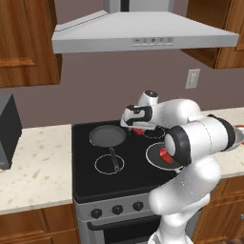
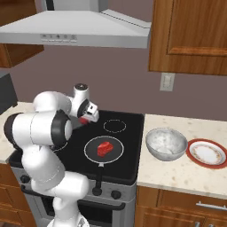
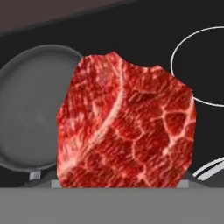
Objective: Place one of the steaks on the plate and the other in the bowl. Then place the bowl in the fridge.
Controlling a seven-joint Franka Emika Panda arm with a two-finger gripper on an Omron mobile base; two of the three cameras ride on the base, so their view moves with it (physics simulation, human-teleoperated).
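- We see the tool (image 2: 84, 119) above the far part of the black stove top (image 1: 128, 171), its jaws closed around a steak (image 3: 124, 124) that is lifted clear of the surface.
- In the hand view that held steak sits between the tool's tips, marbled red with pale veins; behind it lies an empty dark frying pan (image 3: 30, 118) on the far left burner.
- From the left base view the same pan (image 1: 107, 136) rests with its handle pointing toward the near edge, and a bit of red meat (image 1: 137, 131) shows under the tool (image 1: 136, 127).
- The second steak (image 2: 104, 148) lies in another dark pan (image 2: 103, 149) on the near right burner, well apart from the tool.
- The bowl (image 2: 166, 142) stands upright on the speckled desk (image 2: 177, 170) just right of the stove, with nothing inside that we can see.
- A plate (image 2: 207, 153) with a red rim lies beside the bowl on its right, their edges touching or nearly so; we cannot tell which.
- A range hood (image 1: 143, 33) hangs above the stove; its small front buttons carry no marks we can read.
- We find no brand, label or legible writing on the stove knobs (image 1: 116, 209), the wall outlet (image 2: 167, 81) or the wooden cabinets (image 2: 190, 35).
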